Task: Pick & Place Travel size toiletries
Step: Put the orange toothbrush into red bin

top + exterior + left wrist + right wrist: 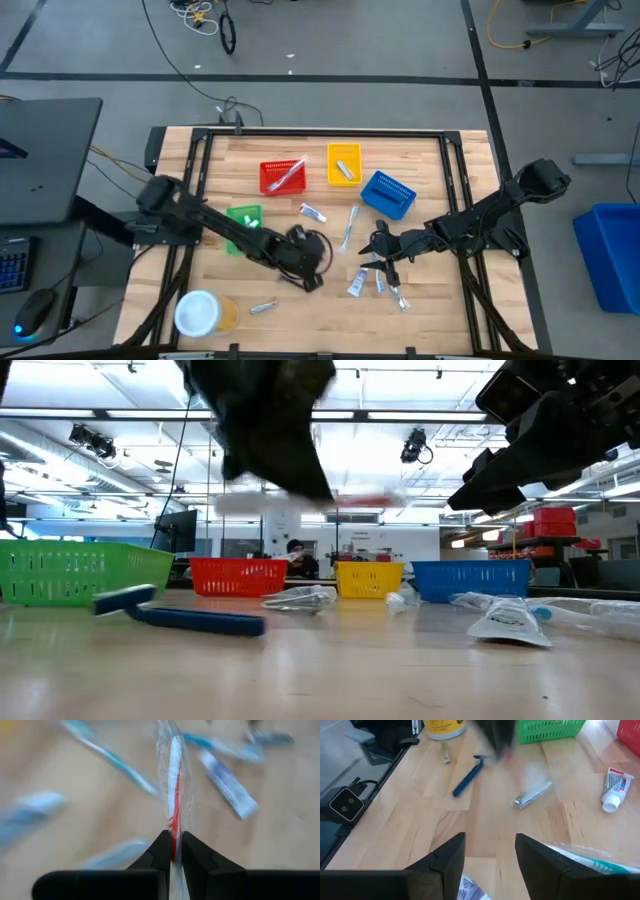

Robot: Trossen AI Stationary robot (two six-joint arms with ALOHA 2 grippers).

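Observation:
My left gripper (312, 272) (173, 847) is near the table's middle, shut on a toothbrush in a clear wrapper (172, 780) with a white and red handle. In the low view this toothbrush (300, 500) shows as a blurred bar above the table. My right gripper (380, 243) (490, 852) hovers open just right of the left one, above a cluster of small tubes (362, 282). A blue razor (467, 776) (190, 618), a silver tube (532, 795) and a white toothpaste tube (313, 211) (612, 787) lie flat on the table. My left gripper pinches the wrapped toothbrush between its two fingers, on the red part of the handle (173, 832). The fingers come from above, pointing down, and lie across the brush. The brush is lifted clear of the table and looks roughly level in the low view.
A red basket (283, 176), a yellow basket (344, 165) and a blue basket (388, 193) stand toward the far edge, and a green basket (243, 225) is beside my left arm. A white-lidded jar (200, 313) stands near the front left corner. Another wrapped toothbrush (350, 228) lies mid-table.

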